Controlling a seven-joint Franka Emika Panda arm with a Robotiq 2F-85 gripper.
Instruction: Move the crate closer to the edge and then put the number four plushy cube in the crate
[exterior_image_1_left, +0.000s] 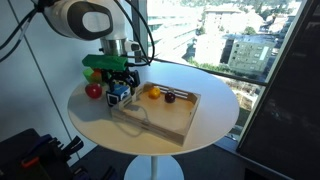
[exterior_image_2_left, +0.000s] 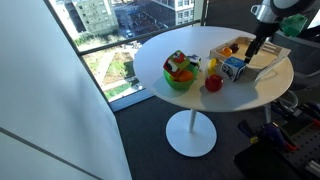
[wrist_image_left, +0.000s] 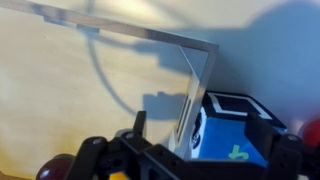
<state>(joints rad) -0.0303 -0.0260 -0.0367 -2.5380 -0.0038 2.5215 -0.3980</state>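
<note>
My gripper (wrist_image_left: 190, 160) is spread wide, straddling the crate (wrist_image_left: 100, 90) wall just below me. The number four plushy cube (wrist_image_left: 235, 135) sits beside me, outside that wall. Next, I judge: move over the cube, descend, grasp it.

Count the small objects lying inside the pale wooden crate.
2: an orange-yellow object by the far wall of the pale wooden crate, and a dark purple one beside it. The arm may hide more.

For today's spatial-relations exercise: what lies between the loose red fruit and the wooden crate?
The blue plushy cube sits between the red fruit and crate, in both exterior views.
</note>
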